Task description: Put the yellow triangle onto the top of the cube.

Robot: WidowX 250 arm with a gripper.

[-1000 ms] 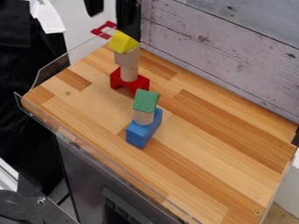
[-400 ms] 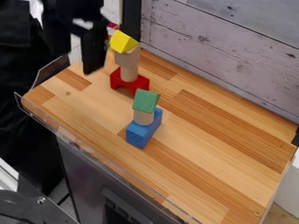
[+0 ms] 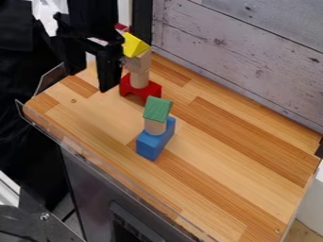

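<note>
My black gripper hangs open at the upper left, over the far-left end of the wooden table, with nothing between its fingers. Just right of it, the yellow triangle sits on top of a plain wooden cube. The gripper's right finger stands close beside that stack and hides a little of its left side; whether they touch I cannot tell. Under the cube are a wooden cylinder and a red arch block at the bottom.
Nearer the middle, a second stack has a green block on a wooden cylinder, which stands on a blue block. Clear edging lines the table's left side, and a whitewashed plank wall rises behind.
The arm has come into view from the top left, and its gripper has moved down beside the yellow-topped stack. Both stacks stand as before.
</note>
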